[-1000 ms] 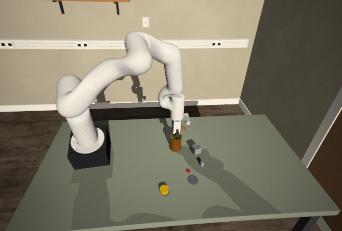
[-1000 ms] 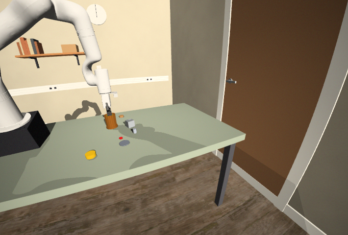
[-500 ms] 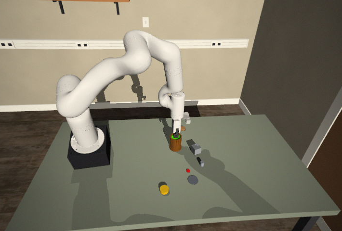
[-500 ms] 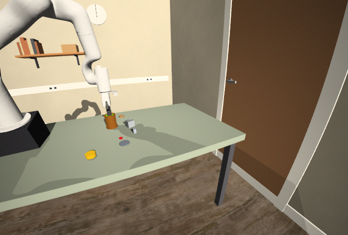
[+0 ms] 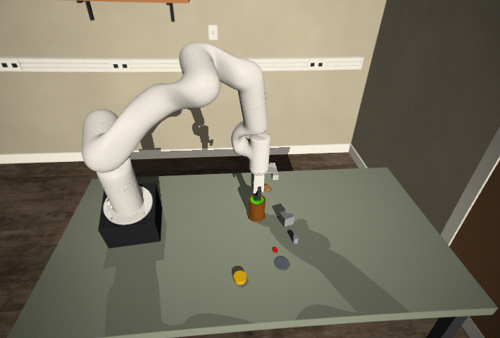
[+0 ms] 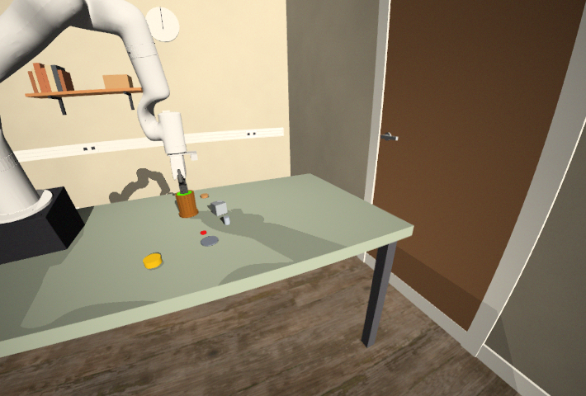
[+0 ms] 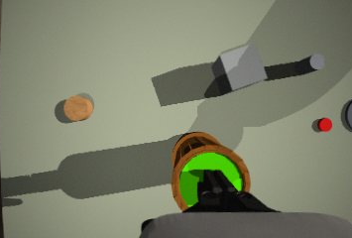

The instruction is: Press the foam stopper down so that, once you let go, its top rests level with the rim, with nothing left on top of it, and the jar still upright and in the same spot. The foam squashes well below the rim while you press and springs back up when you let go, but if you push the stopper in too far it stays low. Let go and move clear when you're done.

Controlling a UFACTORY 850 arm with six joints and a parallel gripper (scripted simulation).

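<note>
A brown jar (image 5: 256, 210) (image 6: 186, 204) (image 7: 188, 148) stands upright near the middle of the table. A bright green foam stopper (image 5: 253, 198) (image 6: 189, 191) (image 7: 193, 179) fills its mouth, with its top about at the rim. My gripper (image 5: 258, 193) (image 6: 181, 185) (image 7: 210, 183) is shut and points straight down over the stopper's centre. Its dark fingertips are at the stopper's top or just above it; I cannot tell whether they touch. Nothing else lies on the stopper.
A grey cube (image 5: 286, 217) (image 6: 218, 207) (image 7: 240, 66) and a small grey cylinder (image 5: 295, 239) (image 6: 227, 220) (image 7: 316, 61) lie right of the jar. A red dot (image 5: 275, 249) (image 7: 324, 124), a grey disc (image 5: 282, 263) (image 6: 209, 241), a yellow puck (image 5: 239, 277) (image 6: 153, 260) and a tan disc (image 7: 77, 108) (image 6: 204, 195) lie around.
</note>
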